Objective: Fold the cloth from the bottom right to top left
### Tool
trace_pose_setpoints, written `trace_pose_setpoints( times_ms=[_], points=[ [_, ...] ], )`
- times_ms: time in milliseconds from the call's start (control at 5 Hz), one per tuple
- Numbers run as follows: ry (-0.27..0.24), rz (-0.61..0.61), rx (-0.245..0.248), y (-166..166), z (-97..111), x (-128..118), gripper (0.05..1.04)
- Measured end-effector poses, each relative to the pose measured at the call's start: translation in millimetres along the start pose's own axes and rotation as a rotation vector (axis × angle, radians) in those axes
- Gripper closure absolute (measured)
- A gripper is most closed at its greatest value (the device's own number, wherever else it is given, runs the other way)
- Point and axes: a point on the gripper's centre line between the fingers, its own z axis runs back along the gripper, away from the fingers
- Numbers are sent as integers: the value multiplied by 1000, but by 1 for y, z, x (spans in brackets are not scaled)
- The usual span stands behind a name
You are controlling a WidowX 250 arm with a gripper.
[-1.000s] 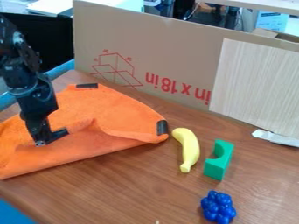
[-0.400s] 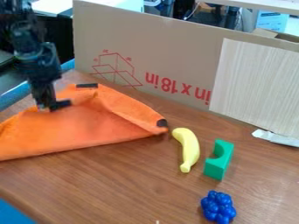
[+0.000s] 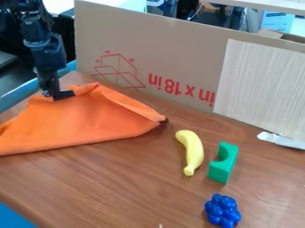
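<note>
Item: one orange cloth [image 3: 83, 124], at the left of the bench [image 3: 125, 187], its near layer drawn over towards the far left; a raised crease runs along its far right edge. Item: one black gripper [image 3: 55, 95], at the cloth's upper left edge, jaws closed on the fabric, judging by the way it has travelled with them. Changes: gripper shifted up the view from the middle of the cloth; near edge drawn along, away from the front of the bench; dark strip at the top corner now covered, the right-hand one nearly so. Condition of the task: fold well advanced, probably near its end; lowering, releasing and smoothing the crease would remain. Adjacent stock: yellow banana [image 3: 193, 153], green block [image 3: 221, 171] and blue cluster [image 3: 222, 211], all apart from the cloth and unmoved.
</note>
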Motion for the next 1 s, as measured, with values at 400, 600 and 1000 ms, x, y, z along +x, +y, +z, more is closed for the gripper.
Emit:
trace_pose_setpoints(
  times_ms=[400, 600, 1000],
  points=[
    [12, -13, 10, 27, 1, 14, 1033],
    [20, -23, 23, 36, 0, 19, 1033],
    [37, -26, 27, 57, -18, 21, 1033]
  ],
)
